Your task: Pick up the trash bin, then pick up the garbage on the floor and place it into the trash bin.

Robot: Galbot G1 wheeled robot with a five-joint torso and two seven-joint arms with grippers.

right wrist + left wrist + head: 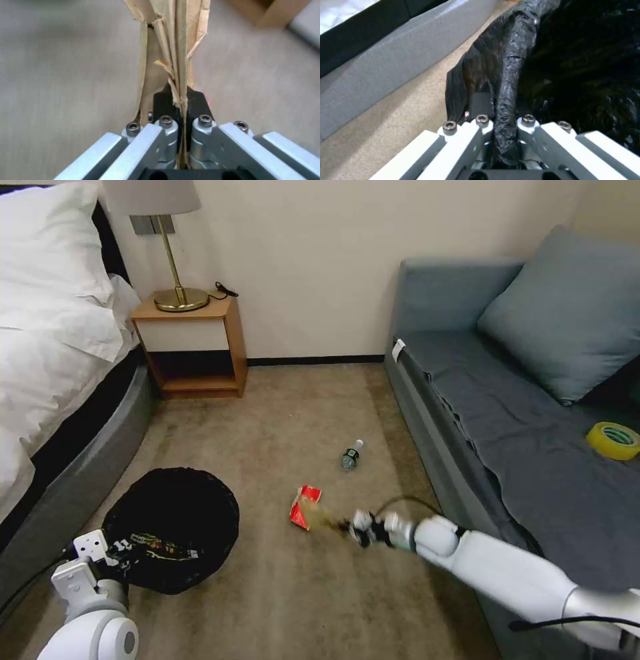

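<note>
Right wrist view: the right tool (180, 100) is clenched on crumpled tan paper (173, 45), held above carpet beside the red snack packet (305, 507). The left tool (501, 120) grips the rim of the trash bin (170, 527) near the bed (60, 353). Judgement: carry the paper high over the rim before releasing. Open floor lies between; the sofa (507, 400) bounds the right.

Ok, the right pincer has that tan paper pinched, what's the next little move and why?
Probably carry the tan paper leftward over the trash bin before letting go. The right pincer is shut on it, but sits near the red snack packet, well off to the bin's side, so releasing here would likely drop it on the carpet. The left pincer grips the bin's black bag rim.
</note>
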